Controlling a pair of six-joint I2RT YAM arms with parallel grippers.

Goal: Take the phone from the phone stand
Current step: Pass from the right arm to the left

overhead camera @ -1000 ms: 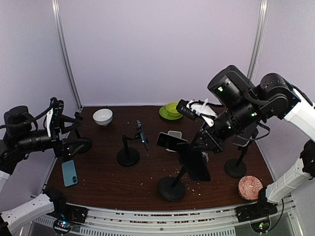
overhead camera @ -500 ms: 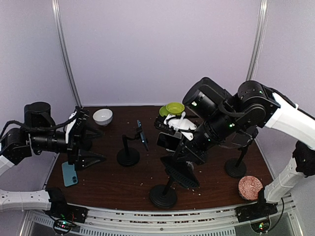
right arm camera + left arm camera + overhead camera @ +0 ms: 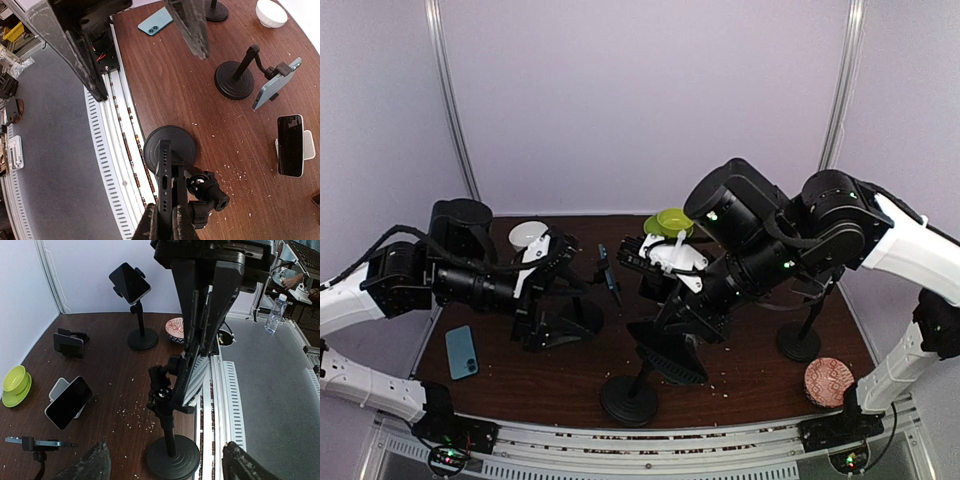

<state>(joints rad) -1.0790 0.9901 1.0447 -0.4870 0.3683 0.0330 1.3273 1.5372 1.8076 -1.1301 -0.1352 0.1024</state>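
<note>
HELD AT THE EDGE: The right end effector [image 3: 166, 216] pinches a thin side of the black phone [image 3: 166, 172], its fingers pressed together on it. The phone shows edge-on to the wrist camera, tilted, and lies against the clamp of the phone stand [image 3: 170, 144] at the front of the table [image 3: 520, 378]. The stand's round base sits close to the table's near edge, just beside the slotted rail [image 3: 107, 145], with little wood in front of it. The left end effector [image 3: 578, 292] hovers to the stand's left, fingers spread wide and touching nothing. Bare wood lies between the base and a teal phone [image 3: 461, 352] lying flat near the left edge. Behind, a second stand [image 3: 235, 81] carries a blue phone [image 3: 276, 84], well apart from the grasped one, and a black handset [image 3: 290, 145] leans on a white holder near it. A patterned bowl [image 3: 828, 381] sits at the front right corner — apart from both arms.
</note>
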